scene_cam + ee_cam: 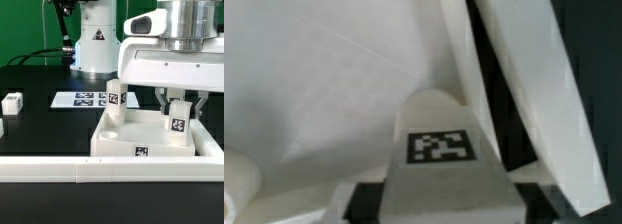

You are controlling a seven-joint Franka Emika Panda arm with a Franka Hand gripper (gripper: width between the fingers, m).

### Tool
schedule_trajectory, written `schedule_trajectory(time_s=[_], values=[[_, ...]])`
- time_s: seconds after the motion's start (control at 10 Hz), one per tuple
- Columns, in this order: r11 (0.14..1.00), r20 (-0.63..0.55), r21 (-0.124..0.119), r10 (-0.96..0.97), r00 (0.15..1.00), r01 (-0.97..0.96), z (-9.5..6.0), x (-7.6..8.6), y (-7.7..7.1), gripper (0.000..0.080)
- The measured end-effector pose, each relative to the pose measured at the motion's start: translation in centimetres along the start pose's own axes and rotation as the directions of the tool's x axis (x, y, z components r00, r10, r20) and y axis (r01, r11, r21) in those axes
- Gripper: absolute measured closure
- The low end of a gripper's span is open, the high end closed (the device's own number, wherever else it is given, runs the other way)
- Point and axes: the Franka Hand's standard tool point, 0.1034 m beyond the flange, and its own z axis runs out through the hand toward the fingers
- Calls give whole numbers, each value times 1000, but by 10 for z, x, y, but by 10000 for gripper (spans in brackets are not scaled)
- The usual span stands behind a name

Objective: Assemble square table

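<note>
The tabletop (150, 140) is smooth white plastic, a square tray shape with a raised rim and a small black-and-white tag on its near side; it sits at the lower centre-right of the exterior view on the matte black table (40, 115). One short white leg (115, 103) stands upright in the tray's corner toward the frame's left, with a tag on its face. A second tagged leg (178, 121) stands upright at the tray's right side, directly beneath the gripper (179, 103). The dark fingers sit either side of that leg's top and appear closed on it. In the wrist view this leg (438, 150) fills the lower centre, blocky with its tag facing the camera. Another leg (12, 103) lies at the frame's left edge. The marker board (85, 98) lies flat behind the tray, and a long white border wall (60, 170) runs across the bottom.
</note>
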Motion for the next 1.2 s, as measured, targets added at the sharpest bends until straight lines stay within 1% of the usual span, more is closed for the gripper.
schedule_trajectory(time_s=[0.1,0.2,0.4,0.5,0.6,0.7,0.8,1.0,1.1,1.2], values=[[996,-4,-10,92,996,-92,0,1,3,505],[993,-7,-20,119,993,-119,0,2,6,505],[993,-9,-19,117,993,-117,0,2,6,498],[994,-9,-16,108,994,-108,-2,-1,1,275],[996,-12,-10,88,996,-88,-6,-2,-3,275],[999,-14,-4,42,999,-42,-14,-4,-4,176],[1000,-15,1,-21,1000,22,-22,-7,-1,158],[986,-13,3,-168,986,168,-32,-10,9,151],[969,-11,2,-246,969,246,-34,-9,17,151],[951,-7,5,-309,951,309,-35,-4,31,150]])
